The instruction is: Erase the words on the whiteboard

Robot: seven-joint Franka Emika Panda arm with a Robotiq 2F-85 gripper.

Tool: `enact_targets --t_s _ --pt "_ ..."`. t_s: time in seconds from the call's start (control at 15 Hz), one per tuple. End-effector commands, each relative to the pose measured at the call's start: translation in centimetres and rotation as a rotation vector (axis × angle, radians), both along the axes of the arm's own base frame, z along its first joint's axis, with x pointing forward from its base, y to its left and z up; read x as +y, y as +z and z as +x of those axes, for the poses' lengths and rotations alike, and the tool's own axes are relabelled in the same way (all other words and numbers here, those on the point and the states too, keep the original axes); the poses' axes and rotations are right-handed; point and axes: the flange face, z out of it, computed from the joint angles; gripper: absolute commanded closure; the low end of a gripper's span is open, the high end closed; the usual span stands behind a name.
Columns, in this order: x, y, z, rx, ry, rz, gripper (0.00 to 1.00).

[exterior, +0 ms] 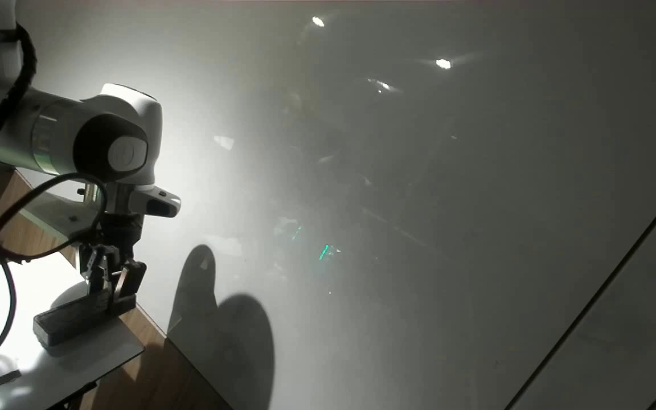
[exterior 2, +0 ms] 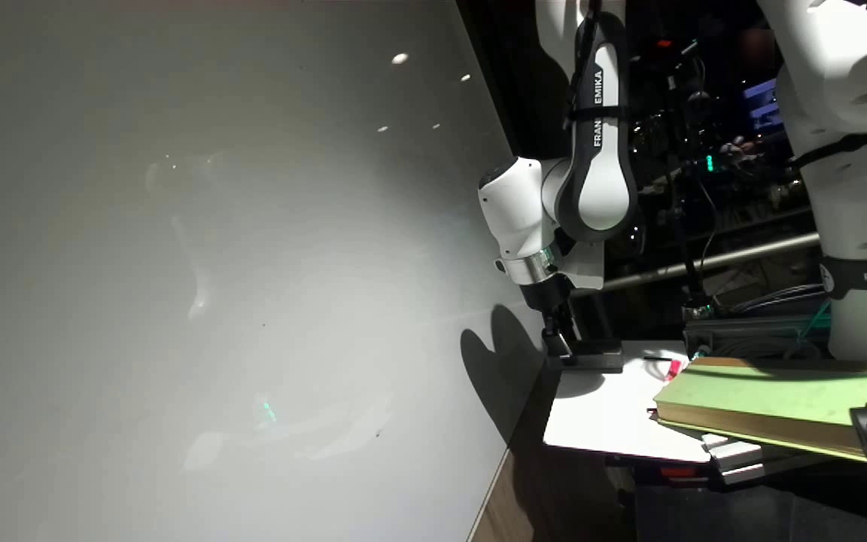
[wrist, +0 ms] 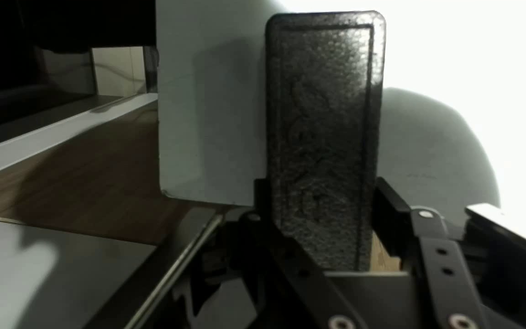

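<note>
With my gripper (wrist: 321, 192) I am pinching a dark block (wrist: 324, 105): in the wrist view, my fingers (wrist: 393, 219) are pressing on its left and right sides. I am holding it above or on a small white table (exterior 2: 629, 418); which one, I cannot tell. In an exterior view, the whiteboard (exterior: 419, 296) is extending to the right of my block; the words I am not managing to make out. A dark shadow (exterior: 220, 336) with two round tops is falling on its part near my gripper. A brown wooden strip (exterior: 154, 364) is running between table and whiteboard, and in an exterior view a green book (exterior 2: 780, 395) is lying at the near right.
</note>
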Motion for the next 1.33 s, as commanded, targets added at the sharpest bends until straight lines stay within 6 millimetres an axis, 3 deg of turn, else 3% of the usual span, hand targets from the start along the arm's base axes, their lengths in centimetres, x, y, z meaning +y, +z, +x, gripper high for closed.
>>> enact_targets --t_s 0.0,1.27 --pt "-0.7 0.6 0.7 0.000 -0.034 -0.008 0.71" --pt "3.7 -0.6 0.3 0.010 -0.040 0.013 0.71"
